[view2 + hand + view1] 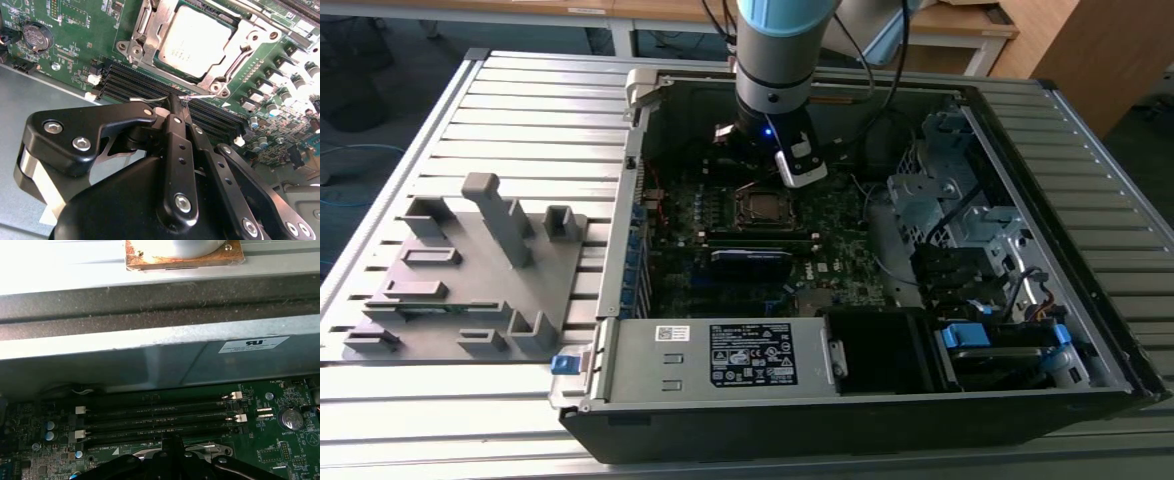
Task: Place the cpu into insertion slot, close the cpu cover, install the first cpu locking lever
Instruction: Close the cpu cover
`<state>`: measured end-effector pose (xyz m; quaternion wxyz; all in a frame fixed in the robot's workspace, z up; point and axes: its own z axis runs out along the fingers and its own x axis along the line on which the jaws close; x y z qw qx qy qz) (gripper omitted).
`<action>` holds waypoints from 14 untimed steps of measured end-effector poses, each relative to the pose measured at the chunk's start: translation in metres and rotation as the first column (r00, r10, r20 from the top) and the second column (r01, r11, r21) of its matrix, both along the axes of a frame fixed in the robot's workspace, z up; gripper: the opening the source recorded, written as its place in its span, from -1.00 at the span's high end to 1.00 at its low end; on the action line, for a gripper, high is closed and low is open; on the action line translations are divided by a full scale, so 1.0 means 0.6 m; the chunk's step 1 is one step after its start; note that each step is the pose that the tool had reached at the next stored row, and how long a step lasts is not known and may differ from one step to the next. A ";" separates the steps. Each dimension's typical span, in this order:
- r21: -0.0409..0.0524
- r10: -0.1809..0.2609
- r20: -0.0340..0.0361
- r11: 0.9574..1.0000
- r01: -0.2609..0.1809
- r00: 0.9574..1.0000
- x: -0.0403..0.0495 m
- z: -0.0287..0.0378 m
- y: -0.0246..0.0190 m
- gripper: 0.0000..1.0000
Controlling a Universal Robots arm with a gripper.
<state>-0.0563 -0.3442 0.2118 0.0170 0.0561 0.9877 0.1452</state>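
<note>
My gripper [175,106] was down inside the open computer case [1087,180], low over the motherboard [75,55]. Fingers pressed together, tips meeting right on the thin wire of the first locking lever [150,99]. Whether I had the wire pinched or was only bearing on it with closed tips, I could not tell for sure.

The cpu [195,37] lay flat in its socket, silver top showing. The cpu cover [148,30] was folded down around it, framing it on every side. In the exterior view the socket sat at about seven o'clock from my gripper, close beside it, with the grey fixture tray [467,270] well off at nine o'clock, outside the case.

Here was the worry. That lever was a springy wire, and my hold on it was right at the tips. If it slipped, I judged it would snap back up and the cover would be left unclamped. The memory slots [135,82] ran just beside my fingertips, so a skid sideways could have scraped their clips. And a lever driven down off its line could miss its catch, or bend. Pressing on a crooked cover would have loaded the cpu unevenly.
</note>
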 end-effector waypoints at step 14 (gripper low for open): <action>0.000 0.000 0.059 1.000 0.000 0.998 0.000 -0.007 0.0001 0.80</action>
